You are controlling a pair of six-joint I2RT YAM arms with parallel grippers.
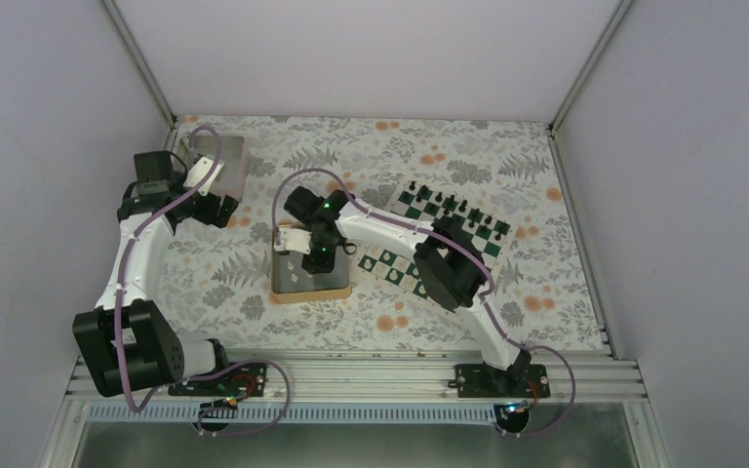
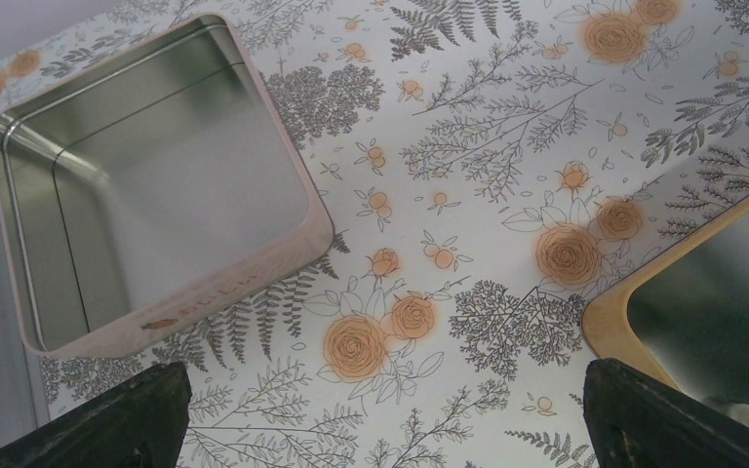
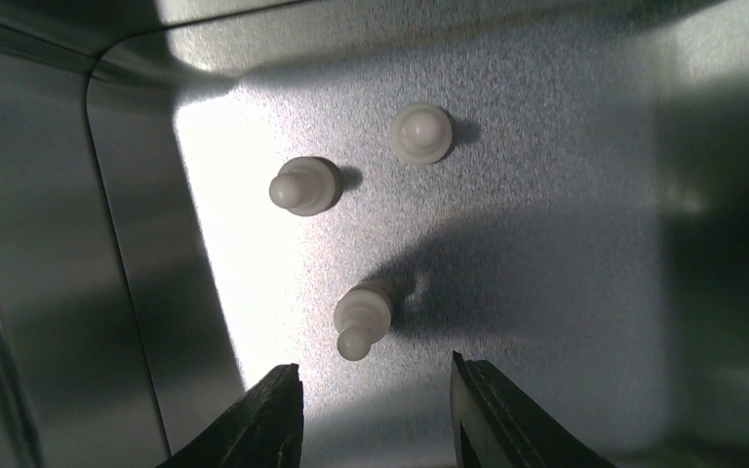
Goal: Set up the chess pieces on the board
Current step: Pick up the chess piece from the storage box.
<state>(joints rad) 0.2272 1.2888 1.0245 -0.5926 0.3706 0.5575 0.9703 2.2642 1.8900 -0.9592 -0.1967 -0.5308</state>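
Top view, right gripper [image 1: 314, 255]: lowered into the gold-rimmed tin [image 1: 312, 295], which sits on the bench [image 1: 400, 146] just left of the board [image 1: 495, 246]
Top view, left gripper [image 1: 222, 208]: beside the pinkish tray [image 1: 216, 156], well apart from the board
Top view, count: two arms, one board, one tin, one tray; black pieces [image 1: 446, 205] along the board's far side, too small to count
Left wrist, gripper: jaws spread wide above bare bench, holding nothing; nothing shows inside the tray
Right wrist, white chess pieces [image 3: 361, 322]: three on the tin floor, apart from one another; the nearest is just ahead of the gripper; upright or toppled, I cannot tell
Right wrist, gripper: jaws partly open, nothing between them
Step in hand: probably picking the nearest piece
Doing it well: advance until the piece sits squarely between the fingers, keep off the tin wall on the left, close gently on the body, not the round head, then lift clear of the rim before crossing to the board
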